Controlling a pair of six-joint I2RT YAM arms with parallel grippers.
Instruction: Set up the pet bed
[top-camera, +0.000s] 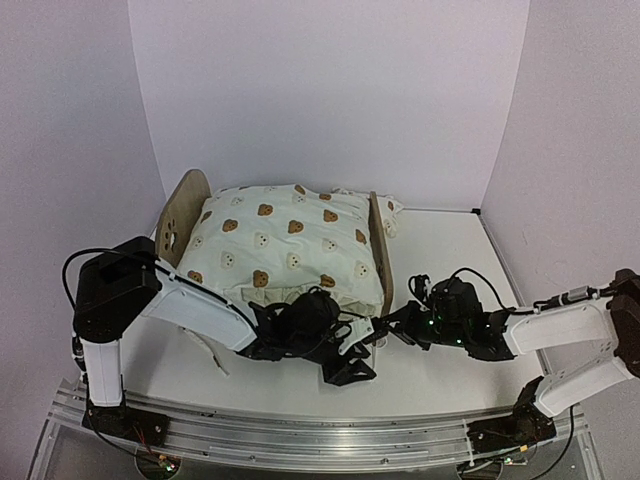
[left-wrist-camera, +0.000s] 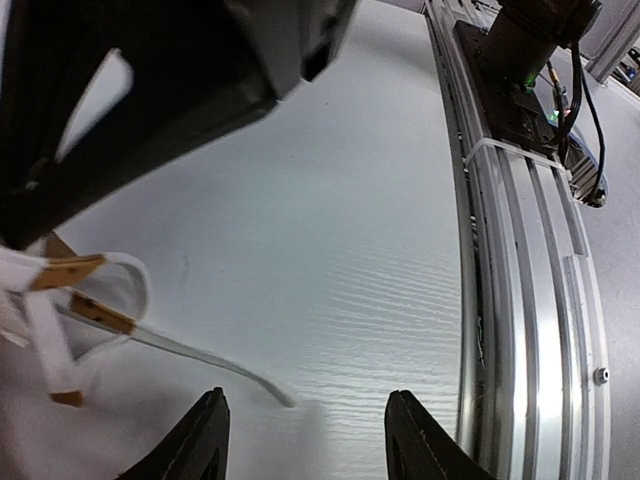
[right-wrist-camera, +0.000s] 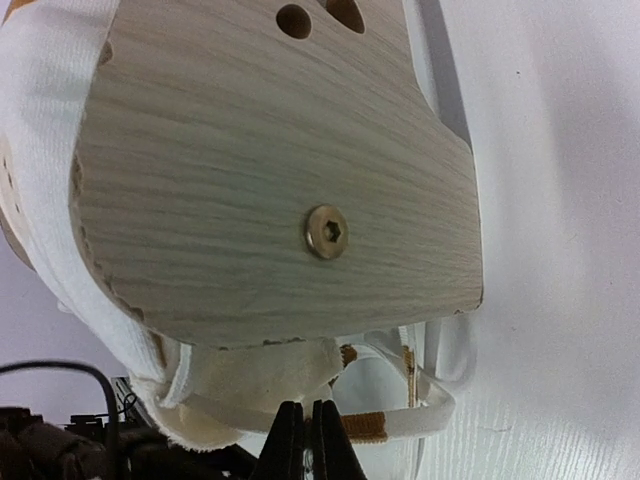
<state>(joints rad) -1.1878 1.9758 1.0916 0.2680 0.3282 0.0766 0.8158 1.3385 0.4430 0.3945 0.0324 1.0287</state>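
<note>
The pet bed stands mid-table, its rounded wooden headboard (top-camera: 185, 215) on the left and its lower footboard (top-camera: 381, 250) on the right. Cream bear-print bedding (top-camera: 285, 245) covers it and hides the striped base. My right gripper (top-camera: 386, 332) is at the footboard's near corner. In the right wrist view the gripper (right-wrist-camera: 307, 432) is shut on a white strap (right-wrist-camera: 420, 420) with brown patches, just below the footboard (right-wrist-camera: 270, 180). My left gripper (top-camera: 350, 366) sits low in front of the bed. In the left wrist view it (left-wrist-camera: 305, 425) is open and empty over the bare table, with strap loops (left-wrist-camera: 95, 300) to its left.
A loose white strap end (left-wrist-camera: 215, 365) lies on the table near my left fingers. The aluminium base rail (left-wrist-camera: 520, 300) runs along the near table edge (top-camera: 300, 430). White walls enclose the back and both sides.
</note>
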